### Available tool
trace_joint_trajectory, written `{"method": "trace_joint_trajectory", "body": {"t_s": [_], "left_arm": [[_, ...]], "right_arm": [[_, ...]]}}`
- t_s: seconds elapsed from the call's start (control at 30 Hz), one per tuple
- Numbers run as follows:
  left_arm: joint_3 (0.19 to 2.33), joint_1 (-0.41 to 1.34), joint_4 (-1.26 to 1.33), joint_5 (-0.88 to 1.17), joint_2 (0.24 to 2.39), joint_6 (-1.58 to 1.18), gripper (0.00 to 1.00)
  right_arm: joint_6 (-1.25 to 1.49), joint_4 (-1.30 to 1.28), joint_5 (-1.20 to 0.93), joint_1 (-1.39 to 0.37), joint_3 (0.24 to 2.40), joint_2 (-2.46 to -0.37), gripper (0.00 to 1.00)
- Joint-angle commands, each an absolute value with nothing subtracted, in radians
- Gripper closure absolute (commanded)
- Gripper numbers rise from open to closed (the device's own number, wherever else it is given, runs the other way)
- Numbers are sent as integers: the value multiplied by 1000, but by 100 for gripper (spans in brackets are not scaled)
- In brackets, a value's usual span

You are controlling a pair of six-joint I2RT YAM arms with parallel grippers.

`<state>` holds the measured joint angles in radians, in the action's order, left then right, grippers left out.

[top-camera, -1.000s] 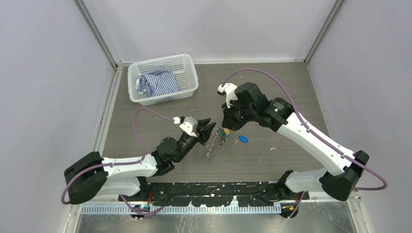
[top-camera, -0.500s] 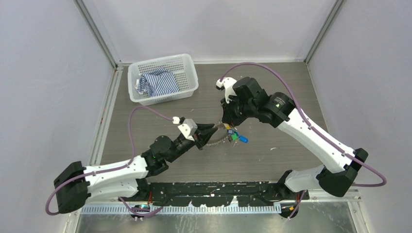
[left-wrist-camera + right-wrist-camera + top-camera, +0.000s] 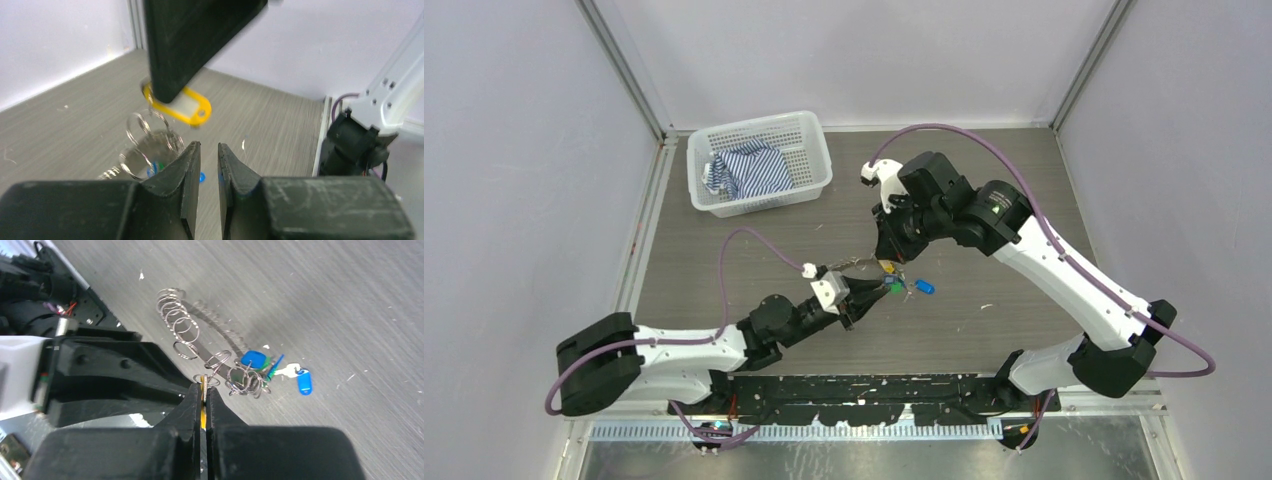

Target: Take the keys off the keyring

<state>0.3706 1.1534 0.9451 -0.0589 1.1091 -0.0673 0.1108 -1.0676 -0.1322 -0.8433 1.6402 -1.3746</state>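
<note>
Yellow key tag (image 3: 185, 106) is pinched in right pincer (image 3: 204, 386); keyring (image 3: 235, 376) has been lifted off bench (image 3: 350, 300), dangling below. Left pincer (image 3: 207, 147) has been narrowed to a slit w/ nothing in it; pull grip judged nearly set.

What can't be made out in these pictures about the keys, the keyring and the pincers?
Top external: keys too small to count, bunched together.
Left wrist: rings blurred; the right pincer covers part of the yellow tag.
Right wrist: that tag is a sliver between shut fingers, its key hidden.
All views: whether the left pincer touches a ring; its own fingers block this.
</note>
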Motion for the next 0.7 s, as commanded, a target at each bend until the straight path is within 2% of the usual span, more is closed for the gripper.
{"method": "trace_joint_trajectory", "body": {"t_s": [0.0, 0.23, 0.43, 0.67], "left_arm": [[330, 1185, 1236, -130, 1161, 37, 78], [234, 1265, 1418, -207, 1237, 156, 81], [170, 1322, 1431, -249, 1279, 166, 82], [144, 1324, 1431, -305, 1269, 186, 83]], "right_arm": [[114, -1036, -261, -846, 1630, -1349, 99], [122, -955, -333, -846, 1492, -1296, 99], [169, -834, -379, -846, 1352, -1248, 99], [191, -787, -415, -846, 1288, -1239, 99]]}}
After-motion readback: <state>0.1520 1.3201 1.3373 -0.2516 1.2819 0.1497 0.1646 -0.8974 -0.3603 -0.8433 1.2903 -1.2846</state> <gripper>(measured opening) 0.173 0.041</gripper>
